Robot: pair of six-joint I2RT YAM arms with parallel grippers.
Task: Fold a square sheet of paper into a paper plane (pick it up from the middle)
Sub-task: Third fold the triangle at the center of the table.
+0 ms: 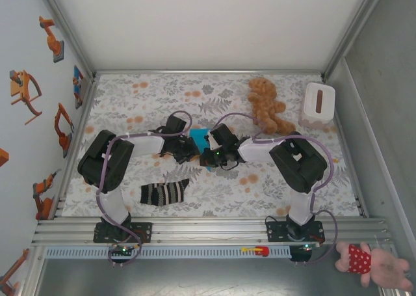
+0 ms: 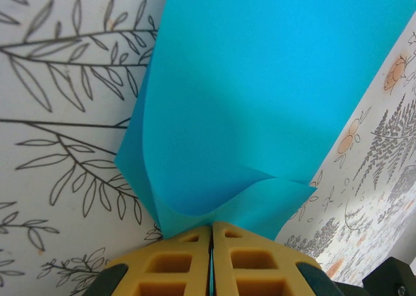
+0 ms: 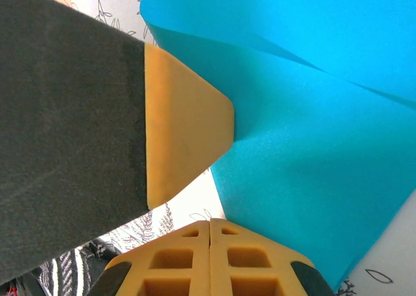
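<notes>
Bright turquoise-blue thin paper sheet (image 2: 260, 81). White table cloth (image 1: 227, 195) with grey leaves and orange flowers. Black-and-white striped soft sock (image 1: 164, 193). Brown fluffy teddy bear (image 1: 265, 104).

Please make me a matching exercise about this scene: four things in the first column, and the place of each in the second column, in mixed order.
Things:
1 square sheet of paper
2 striped sock
3 teddy bear
4 white box

Places:
A far right corner of the table
B mid-table, pinched by the left hand
C near side, left half
D far side, just left of the white box

Pairs: 1-B, 2-C, 3-D, 4-A
</notes>
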